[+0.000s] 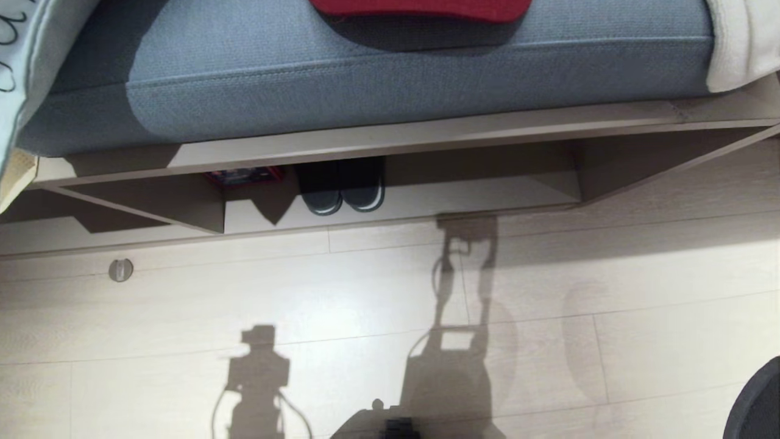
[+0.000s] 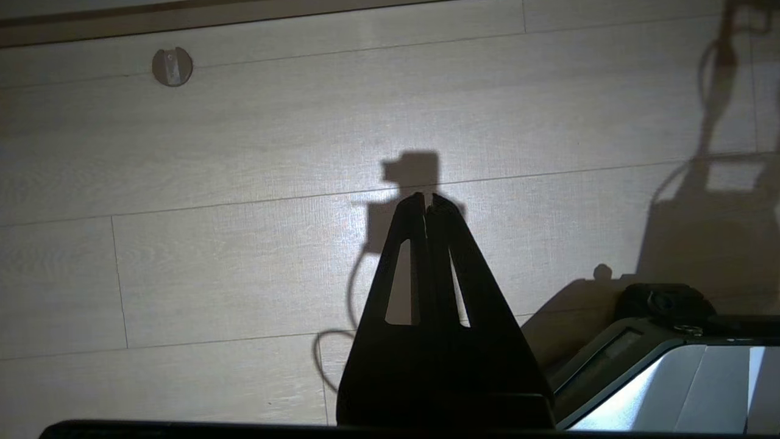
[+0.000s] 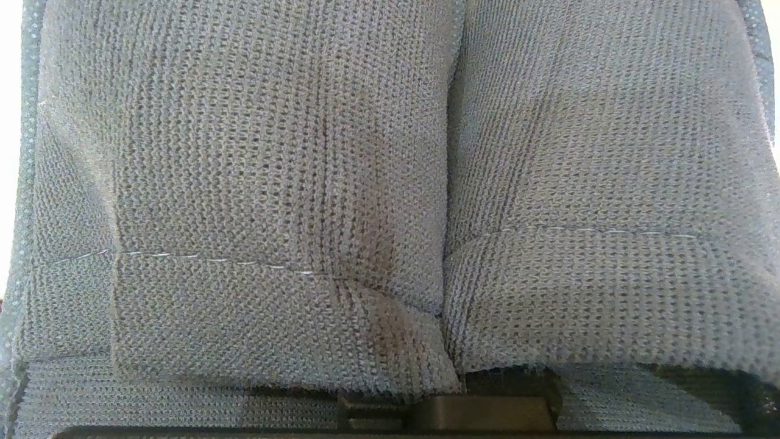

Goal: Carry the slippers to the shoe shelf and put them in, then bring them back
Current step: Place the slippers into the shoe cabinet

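pale plank floor [image 1: 365,305] fronts the shoe shelf [image 1: 499,189]; left gripper [image 2: 426,204] hangs clenched, empty, over it; right gripper seemingly clamps the slippers [image 3: 390,183], whose grey-blue knit fills its view.

Two grey-blue knitted slippers [image 3: 390,183] fill the right wrist view, side by side and touching, each wide strap crossed by a pale stitched seam. The shelf [image 1: 426,201], a low beige-brown cubby with a pale base board, lies far across the floor.
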You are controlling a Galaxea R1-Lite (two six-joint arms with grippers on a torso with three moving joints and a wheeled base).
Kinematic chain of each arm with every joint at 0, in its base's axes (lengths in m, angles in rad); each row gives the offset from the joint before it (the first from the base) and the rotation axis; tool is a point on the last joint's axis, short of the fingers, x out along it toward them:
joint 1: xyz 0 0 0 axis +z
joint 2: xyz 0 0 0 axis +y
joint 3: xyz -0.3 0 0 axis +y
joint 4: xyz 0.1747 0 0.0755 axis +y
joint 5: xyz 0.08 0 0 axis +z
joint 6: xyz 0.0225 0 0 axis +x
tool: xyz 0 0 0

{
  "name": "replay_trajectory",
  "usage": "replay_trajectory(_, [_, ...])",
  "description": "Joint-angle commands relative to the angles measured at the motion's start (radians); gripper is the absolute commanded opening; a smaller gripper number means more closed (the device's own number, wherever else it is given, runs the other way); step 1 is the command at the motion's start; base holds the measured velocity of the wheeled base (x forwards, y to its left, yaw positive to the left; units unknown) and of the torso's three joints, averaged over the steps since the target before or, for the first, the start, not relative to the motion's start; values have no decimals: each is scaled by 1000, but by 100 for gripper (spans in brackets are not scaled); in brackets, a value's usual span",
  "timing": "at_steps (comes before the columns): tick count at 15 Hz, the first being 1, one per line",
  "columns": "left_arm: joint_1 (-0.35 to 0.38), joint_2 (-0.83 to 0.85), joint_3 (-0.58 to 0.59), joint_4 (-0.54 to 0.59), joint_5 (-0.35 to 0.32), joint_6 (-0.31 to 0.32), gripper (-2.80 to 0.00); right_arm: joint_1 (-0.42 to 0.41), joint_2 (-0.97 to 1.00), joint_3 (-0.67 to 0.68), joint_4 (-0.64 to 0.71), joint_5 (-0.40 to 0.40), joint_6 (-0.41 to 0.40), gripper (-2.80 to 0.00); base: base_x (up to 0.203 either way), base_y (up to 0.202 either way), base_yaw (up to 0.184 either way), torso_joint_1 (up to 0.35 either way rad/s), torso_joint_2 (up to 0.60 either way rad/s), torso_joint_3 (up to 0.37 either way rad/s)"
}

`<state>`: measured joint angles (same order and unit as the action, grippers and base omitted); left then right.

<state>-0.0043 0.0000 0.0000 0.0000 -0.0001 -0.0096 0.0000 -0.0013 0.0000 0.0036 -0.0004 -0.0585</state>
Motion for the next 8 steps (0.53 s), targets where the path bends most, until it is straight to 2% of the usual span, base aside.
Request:
replay_trajectory(1, [0,0,2,0,0,-1,-280,0,0,0,1,-1,0,-280,0,0,0,2,2,-195])
replay_trajectory(8, [0,0,2,0,0,-1,-280,0,0,0,1,-1,2,-280,0,0,0,3,3,-196])
